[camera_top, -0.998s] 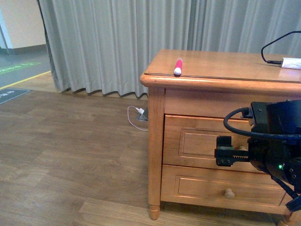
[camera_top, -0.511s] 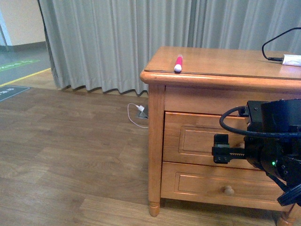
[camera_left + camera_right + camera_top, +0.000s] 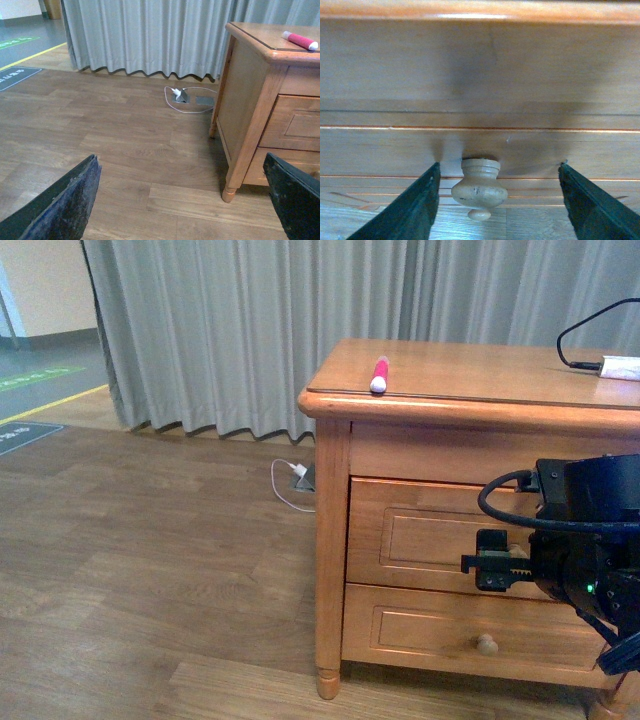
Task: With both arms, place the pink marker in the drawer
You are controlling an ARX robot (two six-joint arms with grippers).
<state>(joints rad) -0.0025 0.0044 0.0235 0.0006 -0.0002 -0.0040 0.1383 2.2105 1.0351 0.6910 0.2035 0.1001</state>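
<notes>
Your right end effector (image 3: 499,167) stands wide and empty, fingers either side of the knob (image 3: 480,187) on the upper drawer (image 3: 420,530), which is shut. The knob sits nearer one finger, so an uneven close could slip off its round shape. Your left end effector (image 3: 181,159) hangs wide and empty over the floor (image 3: 125,140). Beyond, the pink marker (image 3: 379,376) lies at the desk's (image 3: 480,370) front edge, where a jerky pull could shake it off.

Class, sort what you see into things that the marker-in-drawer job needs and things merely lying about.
Needed: pink marker, upper drawer, knob, right gripper, left gripper.
Lying about: white adapter with black cable, floor cable, curtain, lower drawer.
</notes>
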